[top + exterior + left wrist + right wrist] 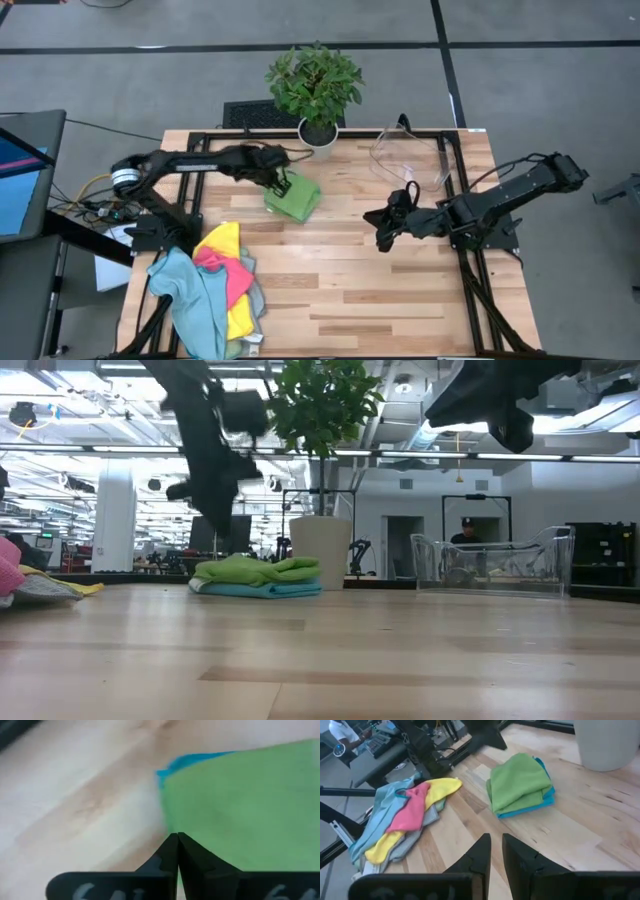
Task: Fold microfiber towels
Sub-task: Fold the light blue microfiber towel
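- Two folded towels, green point(293, 196) atop blue point(540, 802), lie on tabletop point(400, 290).
- Left hand point(281, 184) pressed together, just over green towel.
- Right hand point(383, 229) narrowly parted, holding nothing.

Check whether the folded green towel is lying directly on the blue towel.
Touching. The low view shows the green towel resting on the blue towel with no gap; the right wrist view shows blue edging out beneath it.
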### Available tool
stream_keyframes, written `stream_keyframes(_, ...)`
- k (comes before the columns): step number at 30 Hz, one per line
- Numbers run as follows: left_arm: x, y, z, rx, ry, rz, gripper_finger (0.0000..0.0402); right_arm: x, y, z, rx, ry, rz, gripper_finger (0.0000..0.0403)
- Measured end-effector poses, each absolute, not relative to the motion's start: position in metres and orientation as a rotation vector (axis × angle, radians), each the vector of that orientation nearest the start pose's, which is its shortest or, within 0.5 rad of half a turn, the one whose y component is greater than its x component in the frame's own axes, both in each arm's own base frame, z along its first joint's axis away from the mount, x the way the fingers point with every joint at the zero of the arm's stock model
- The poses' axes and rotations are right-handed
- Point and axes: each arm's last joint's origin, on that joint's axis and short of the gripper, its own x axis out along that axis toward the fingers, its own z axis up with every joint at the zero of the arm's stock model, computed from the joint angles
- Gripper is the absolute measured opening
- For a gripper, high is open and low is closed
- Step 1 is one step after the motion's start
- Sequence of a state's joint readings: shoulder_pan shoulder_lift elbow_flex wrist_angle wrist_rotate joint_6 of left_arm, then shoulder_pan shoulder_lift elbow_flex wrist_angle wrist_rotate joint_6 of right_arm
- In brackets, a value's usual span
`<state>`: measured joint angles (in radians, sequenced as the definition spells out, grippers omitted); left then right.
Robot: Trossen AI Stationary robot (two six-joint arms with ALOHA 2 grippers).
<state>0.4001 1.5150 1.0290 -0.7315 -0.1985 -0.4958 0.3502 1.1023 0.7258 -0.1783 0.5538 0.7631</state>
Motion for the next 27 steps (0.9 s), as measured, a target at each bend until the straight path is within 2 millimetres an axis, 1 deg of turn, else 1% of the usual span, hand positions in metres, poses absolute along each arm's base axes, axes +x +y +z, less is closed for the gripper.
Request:
stream_keyframes(2, 0.248, 0.109, 0.234, -0.622, 1.046, 0.694, 0.0001, 0.22, 0.067, 0.256, 0.505, 0.393, -0.361, 0.0074)
stream_keyframes(5, 0.228, 0.085, 0.261, -0.738, 1.041, 0.513, 0.0006, 0.218, 0.072, 0.256, 0.499, 0.402, -0.341, 0.0074)
stream_keyframes(9, 0.193, 0.038, 0.291, -0.836, 1.077, 0.391, 0.0007, 0.217, 0.076, 0.256, 0.493, 0.41, -0.323, 0.0074)
stream_keyframes(12, 0.17, 0.001, 0.306, -0.9, 1.096, 0.324, 0.0006, 0.216, 0.078, 0.256, 0.491, 0.413, -0.315, 0.0074)
stream_keyframes(14, 0.156, -0.02, 0.313, -0.924, 1.098, 0.268, 0.0007, 0.216, 0.078, 0.256, 0.491, 0.413, -0.313, 0.0074)
stream_keyframes(17, 0.138, -0.045, 0.32, -0.952, 1.113, 0.222, 0.0019, 0.216, 0.078, 0.256, 0.492, 0.414, -0.312, 0.0074)
stream_keyframes(20, 0.124, -0.062, 0.319, -0.972, 1.179, 0.228, 0.0051, 0.216, 0.078, 0.256, 0.493, 0.413, -0.312, 0.0074)
stream_keyframes(24, 0.116, -0.085, 0.314, -0.963, 1.293, 0.224, 0.0097, 0.216, 0.078, 0.256, 0.498, 0.409, -0.311, 0.0074)
stream_keyframes(27, 0.115, -0.103, 0.307, -0.91, 1.412, 0.189, 0.0118, 0.216, 0.078, 0.256, 0.512, 0.407, -0.314, 0.0074)
